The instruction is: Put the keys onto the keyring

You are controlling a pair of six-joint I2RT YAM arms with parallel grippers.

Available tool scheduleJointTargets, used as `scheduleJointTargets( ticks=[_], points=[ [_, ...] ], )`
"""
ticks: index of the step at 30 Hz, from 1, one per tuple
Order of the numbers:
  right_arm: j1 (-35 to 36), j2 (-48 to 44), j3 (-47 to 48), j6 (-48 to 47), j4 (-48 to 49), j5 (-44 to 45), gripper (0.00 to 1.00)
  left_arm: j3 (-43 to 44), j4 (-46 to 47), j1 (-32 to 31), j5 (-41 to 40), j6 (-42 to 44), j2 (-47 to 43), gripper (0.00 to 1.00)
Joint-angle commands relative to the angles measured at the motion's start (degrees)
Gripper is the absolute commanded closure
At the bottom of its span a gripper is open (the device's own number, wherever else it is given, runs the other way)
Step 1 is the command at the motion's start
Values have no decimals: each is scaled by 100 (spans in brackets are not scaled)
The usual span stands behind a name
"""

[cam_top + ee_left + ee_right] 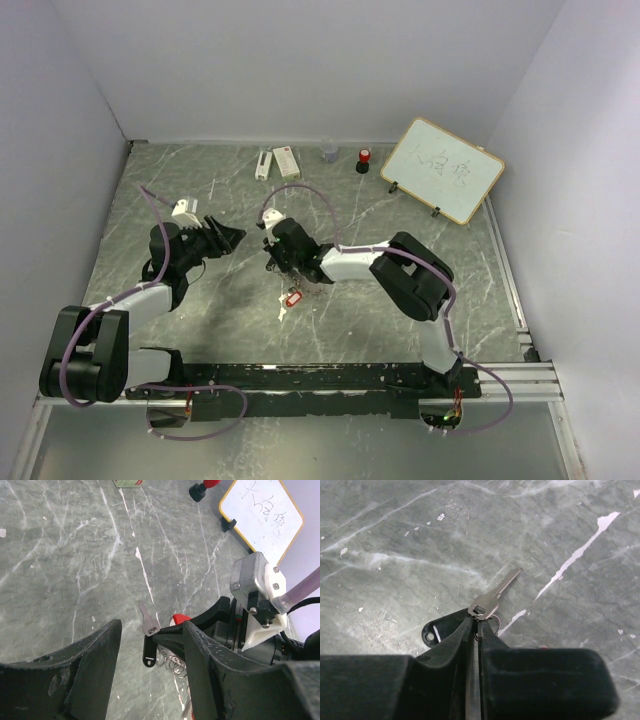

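Keyring (293, 298) red piece lies mid-table. Leftmost, the left gripper (232, 238) hangs near it, jaws apart, empty. Next the silver key (492, 596) with its black tag (440, 630). The right gripper (476, 624) is pinched nearly closed on the key's head. Judgement: check the pinch has metal, lift slowly, and let the left steady the ring.

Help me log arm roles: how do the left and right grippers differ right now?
The left gripper stands open and empty; the right gripper is pinched shut on the silver key at its head. The left gripper hangs above the table; the right gripper is down at the table surface. Both have two black fingers.
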Motion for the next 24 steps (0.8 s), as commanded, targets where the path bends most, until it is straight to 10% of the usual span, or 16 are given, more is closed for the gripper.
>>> scheduleJointTargets(
  ticks=[1, 24],
  points=[
    [-15, -412, -273, 47, 271, 299, 96, -45, 168, 70, 54, -46, -37, 37],
    [-215, -2569, -1890, -181, 2083, -549, 100, -168, 2565, 70, 1692, -308, 253, 37]
  ],
)
